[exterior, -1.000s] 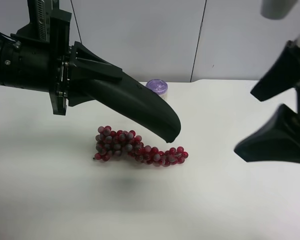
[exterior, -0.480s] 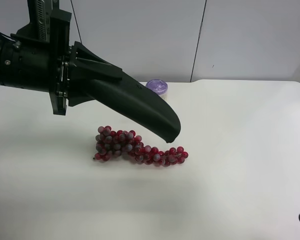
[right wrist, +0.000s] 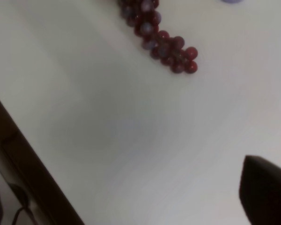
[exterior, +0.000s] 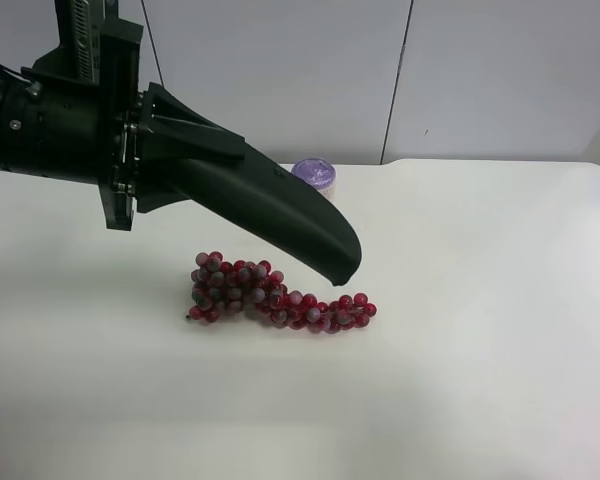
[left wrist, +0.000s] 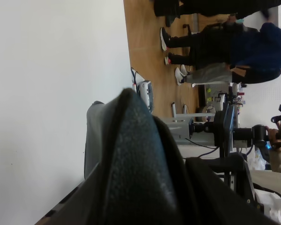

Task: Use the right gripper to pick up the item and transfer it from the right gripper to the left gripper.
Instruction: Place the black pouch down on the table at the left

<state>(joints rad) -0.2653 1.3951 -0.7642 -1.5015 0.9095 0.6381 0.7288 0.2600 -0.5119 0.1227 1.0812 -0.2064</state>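
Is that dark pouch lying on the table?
No, the pouch is held up off the table, its tip over the grapes.

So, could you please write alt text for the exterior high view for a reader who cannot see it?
The left gripper, reaching in from the view's left, is shut on a dark green pouch that slants down above a red-purple grape bunch lying on a white table. A purple-lidded can stands behind them at the table's far edge.

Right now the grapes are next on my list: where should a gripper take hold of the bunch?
Probably the thick rounded end of the grape bunch, from straight above, jaws across its width: it lies flat on the table, tapering toward the thin other end.
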